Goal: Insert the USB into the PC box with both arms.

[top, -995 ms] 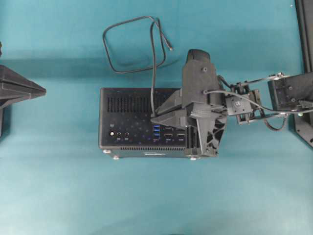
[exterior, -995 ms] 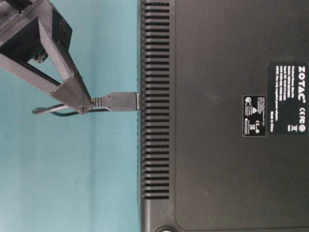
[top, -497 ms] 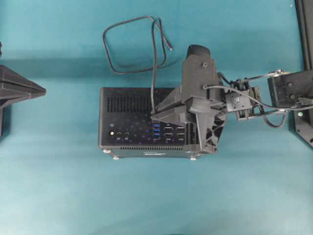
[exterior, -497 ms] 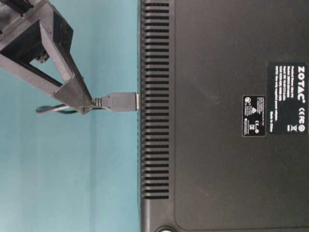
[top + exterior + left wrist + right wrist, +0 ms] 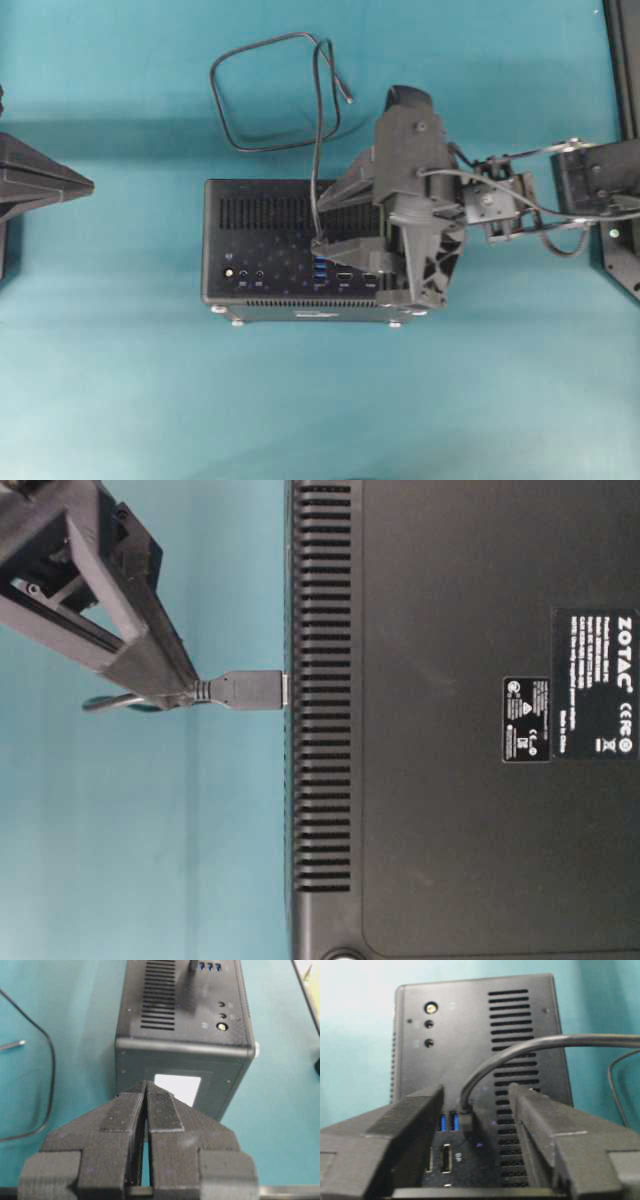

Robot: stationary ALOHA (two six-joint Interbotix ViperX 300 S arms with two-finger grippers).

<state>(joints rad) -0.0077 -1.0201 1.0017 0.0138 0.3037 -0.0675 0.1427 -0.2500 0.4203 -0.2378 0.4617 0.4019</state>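
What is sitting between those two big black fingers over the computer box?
In the right wrist view, the USB plug stands between the right gripper fingers, seated in a port of the PC box. Gaps show on both sides, so neither finger touches it.

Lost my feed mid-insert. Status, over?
Right pincer open, astride the plug. Plug seated in the PC box. Left pincer shut, clear of box. Nothing blocking.

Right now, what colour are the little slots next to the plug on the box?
Bright blue ports, beside the black plug on the PC box; clearest in the right wrist view.
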